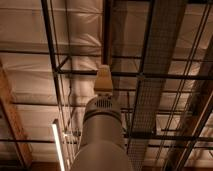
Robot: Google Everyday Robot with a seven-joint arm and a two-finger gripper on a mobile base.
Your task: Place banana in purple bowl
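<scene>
My arm (101, 137) points at the ceiling (30, 30) — probably the gripper (103, 80) on top, and I cannot tell whether it is holding anything. Banana and bowl are out of view — moving blind risks a collision.

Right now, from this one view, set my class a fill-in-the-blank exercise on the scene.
1. The camera looks up at the ___.
2. The robot arm rises from the picture's ___ edge, the gripper at its tip.
3. The lit tube lamp is on the picture's ___ side.
4. No banana or purple ___ is in view.
Missing: ceiling, bottom, left, bowl.
</scene>
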